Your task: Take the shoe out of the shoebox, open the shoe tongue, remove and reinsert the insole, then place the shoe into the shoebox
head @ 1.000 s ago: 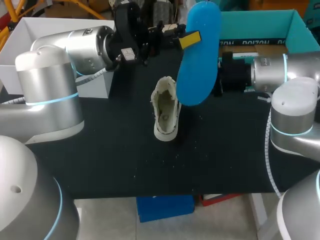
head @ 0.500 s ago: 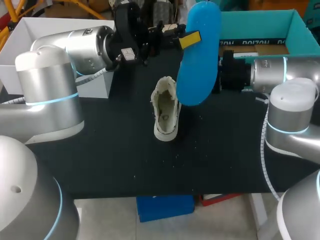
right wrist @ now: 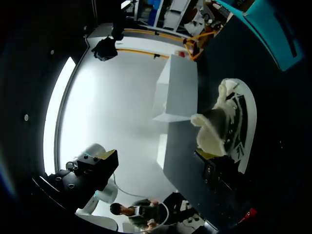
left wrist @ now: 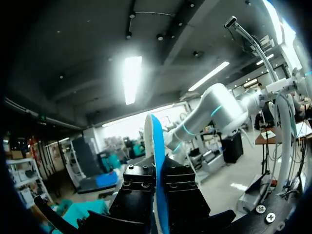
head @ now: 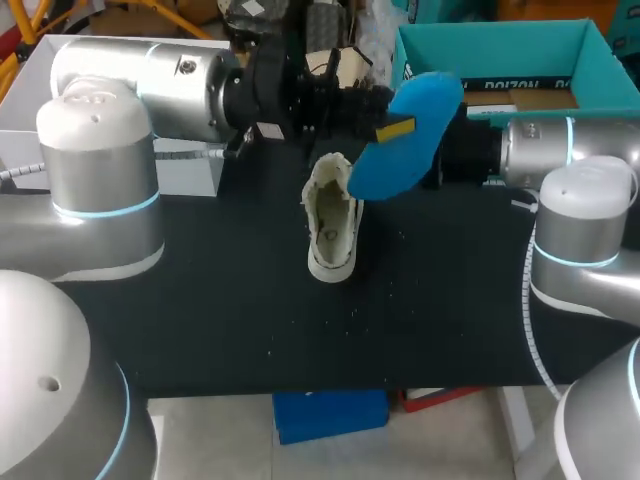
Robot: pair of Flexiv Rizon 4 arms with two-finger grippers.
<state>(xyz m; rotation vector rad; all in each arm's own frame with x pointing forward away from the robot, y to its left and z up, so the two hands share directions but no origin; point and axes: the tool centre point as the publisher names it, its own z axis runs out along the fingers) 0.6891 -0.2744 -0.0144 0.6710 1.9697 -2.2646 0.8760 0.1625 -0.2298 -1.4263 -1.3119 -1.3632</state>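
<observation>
Half hiding the right arm [head: 560, 140] behind the blue insole [head: 408, 135] in the head view; pinching that insole in the left gripper [head: 385, 120], over the far end of the white shoe [head: 332, 215] standing on the black table [head: 200, 300], outside the teal shoebox [head: 500, 50]; tilting the insole lower than a second ago, and reaching further in.

Seeing the insole edge-on from the left wrist, clamping it between black fingers [left wrist: 183, 195], yellow tips out of sight.

Facing the shoe from the right wrist, just ahead of the right gripper [right wrist: 217, 168]; failing to tell whether spread or closed
</observation>
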